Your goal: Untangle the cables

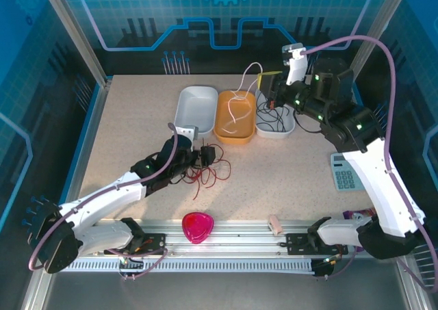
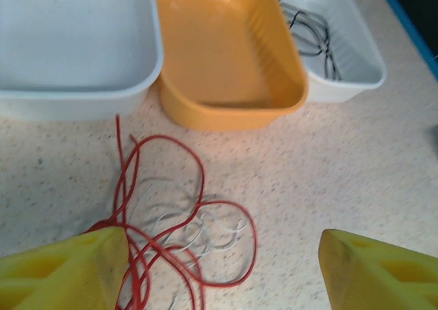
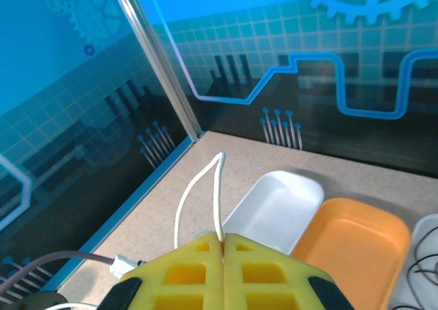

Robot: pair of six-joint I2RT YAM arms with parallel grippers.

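L claw (image 2: pixel 222 269) is spread wide above red cables (image 2: pixel 202 180) lying on counter (image 2: pixel 342 173); white cable (image 3: pixel 218 200) is pinched in closed R claw (image 3: pixel 224 245), nr trays.

Left hand (image 2: pixel 222 265) low, jaws wide apart; right hand (image 3: pixel 224 248) pinched closed, apparently raised.

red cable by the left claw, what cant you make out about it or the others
- red cable: left wrist view, near end hidden under a yellow finger and cut by the bottom edge
- white cable: right wrist view, run below the pinch hidden by the right claw
- black cables: right wrist view, cut by the right edge
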